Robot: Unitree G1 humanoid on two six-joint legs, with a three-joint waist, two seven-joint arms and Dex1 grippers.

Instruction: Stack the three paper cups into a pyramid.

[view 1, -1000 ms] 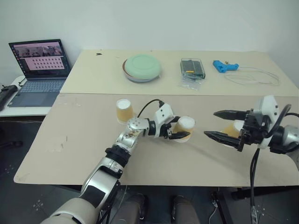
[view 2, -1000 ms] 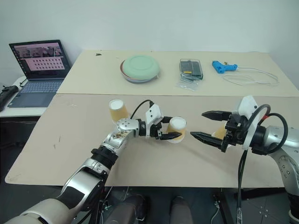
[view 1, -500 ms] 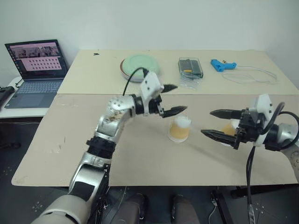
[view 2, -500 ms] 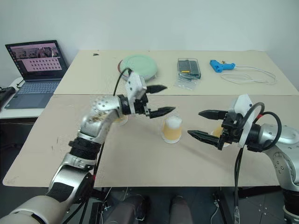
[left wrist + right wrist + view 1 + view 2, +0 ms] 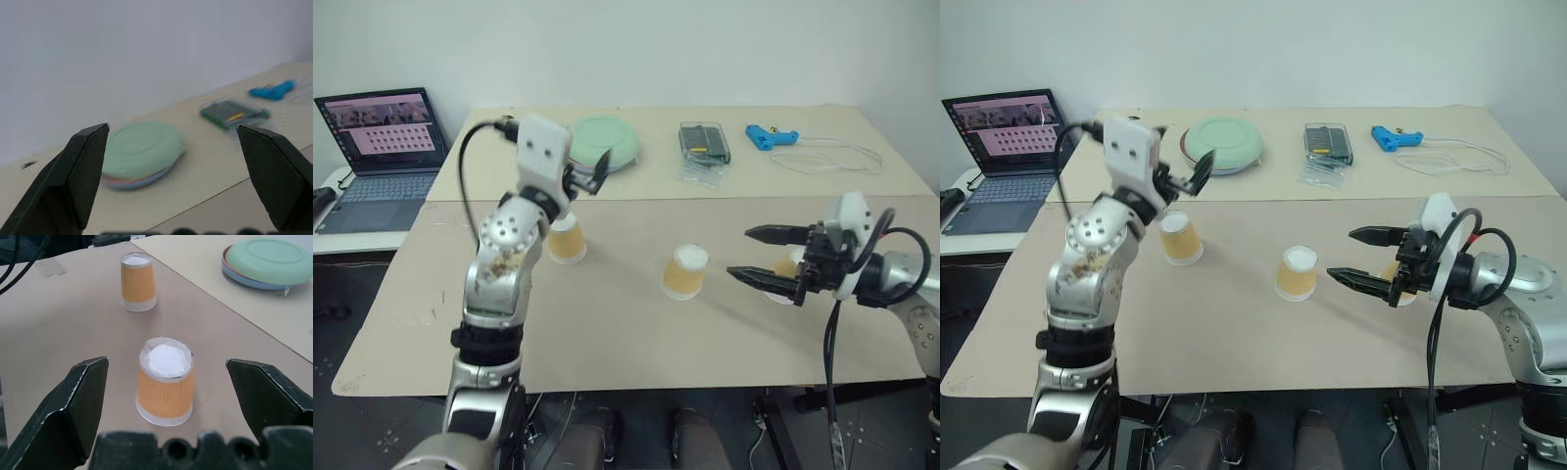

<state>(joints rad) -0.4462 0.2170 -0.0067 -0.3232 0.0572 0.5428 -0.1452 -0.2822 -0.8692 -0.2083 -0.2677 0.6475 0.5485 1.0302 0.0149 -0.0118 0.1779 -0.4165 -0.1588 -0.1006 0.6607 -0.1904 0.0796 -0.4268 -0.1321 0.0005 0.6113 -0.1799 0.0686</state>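
We see on desk (image 5: 607, 333): left cup (image 5: 566, 240), middle cup (image 5: 686, 271), right cup (image 5: 787, 266) behind right gripper (image 5: 751, 255); bowl (image 5: 604, 143) behind.

Bright, even, diffuse lighting; shadows soft, faint. Left wrist view motion-blurred: green bowl (image 5: 142, 154), blue tool (image 5: 272, 91) smeared. Right wrist view sharp on nearest paper cup (image 5: 165, 381).

I work in a lab or test room: plain white wall (image 5: 705, 49), bare beige tables (image 5: 607, 333), an open laptop (image 5: 374, 147), a blue tool (image 5: 771, 135) with cable.
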